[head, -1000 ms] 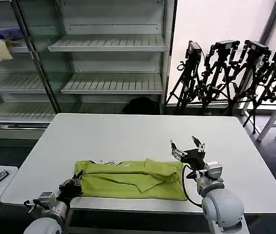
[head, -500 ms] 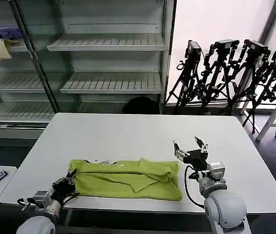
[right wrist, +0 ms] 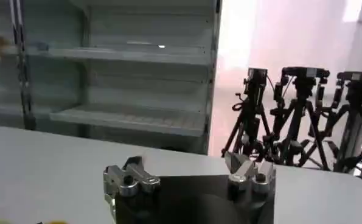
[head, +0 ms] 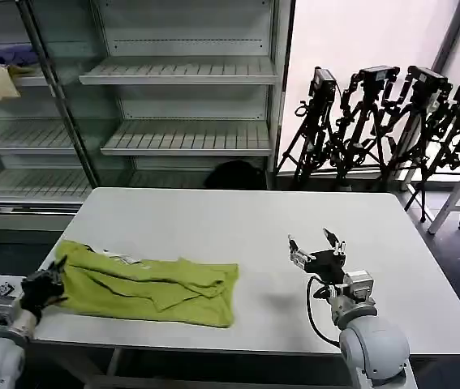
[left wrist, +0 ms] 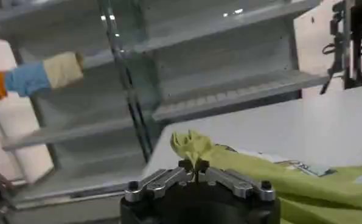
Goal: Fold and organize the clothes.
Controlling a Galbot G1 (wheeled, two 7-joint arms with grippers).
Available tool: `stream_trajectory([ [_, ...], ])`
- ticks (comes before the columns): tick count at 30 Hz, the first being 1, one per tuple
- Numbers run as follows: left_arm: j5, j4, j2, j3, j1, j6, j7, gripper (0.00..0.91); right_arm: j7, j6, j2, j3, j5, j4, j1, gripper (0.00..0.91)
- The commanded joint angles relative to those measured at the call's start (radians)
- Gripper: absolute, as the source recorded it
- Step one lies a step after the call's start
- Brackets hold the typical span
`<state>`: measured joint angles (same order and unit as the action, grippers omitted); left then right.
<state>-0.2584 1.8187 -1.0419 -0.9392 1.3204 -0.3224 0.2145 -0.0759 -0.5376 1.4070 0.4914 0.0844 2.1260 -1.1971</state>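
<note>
Lime yellow-green cotton T-shirt (head: 148, 285), loosely folded, pinched at one end by the left gripper.

Soft, creased cotton lies as a long rumpled band on the white rectangular table (head: 213, 223), its long axis running from about 9 o'clock to 3 o'clock across the near left part, one end hanging at the table's 9 o'clock edge. The left gripper (head: 41, 288) sits at that end with its black fingers closed on a bunched tuft of the fabric, which the left wrist view shows standing up between the tips (left wrist: 194, 165). The right gripper (head: 315, 253) hovers well apart at the shirt's 3 o'clock side, fingers spread and holding nothing; the left arm is plainly the nearer. Grey metal shelving (head: 181, 77) stands beyond at 12 o'clock.
</note>
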Motion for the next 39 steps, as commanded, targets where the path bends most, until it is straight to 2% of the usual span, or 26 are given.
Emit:
stream_trajectory([
  [1, 0.019, 0.018, 0.145, -0.079, -0.035, -0.01, 0.083, 0.0, -0.002, 0.001, 0.002, 0.004, -0.002, 0.002, -0.008, 0.907],
  [5, 0.024, 0.107, 0.083, 0.008, -0.018, -0.034, 0.081, 0.0, -0.005, 0.004, 0.005, 0.007, -0.013, 0.004, -0.018, 0.907],
  [13, 0.011, 0.311, -0.088, 0.278, -0.002, -0.126, 0.023, 0.0, -0.011, 0.011, 0.007, 0.025, -0.021, 0.007, -0.036, 0.907],
  [22, 0.02, 0.363, -0.118, 0.445, -0.013, -0.174, -0.017, 0.0, -0.016, 0.014, 0.015, 0.023, -0.028, -0.002, -0.034, 0.907],
  [39, 0.093, 0.299, -0.155, 0.508, 0.004, -0.17, -0.019, 0.0, -0.018, 0.016, 0.028, 0.009, -0.044, -0.024, -0.019, 0.907],
])
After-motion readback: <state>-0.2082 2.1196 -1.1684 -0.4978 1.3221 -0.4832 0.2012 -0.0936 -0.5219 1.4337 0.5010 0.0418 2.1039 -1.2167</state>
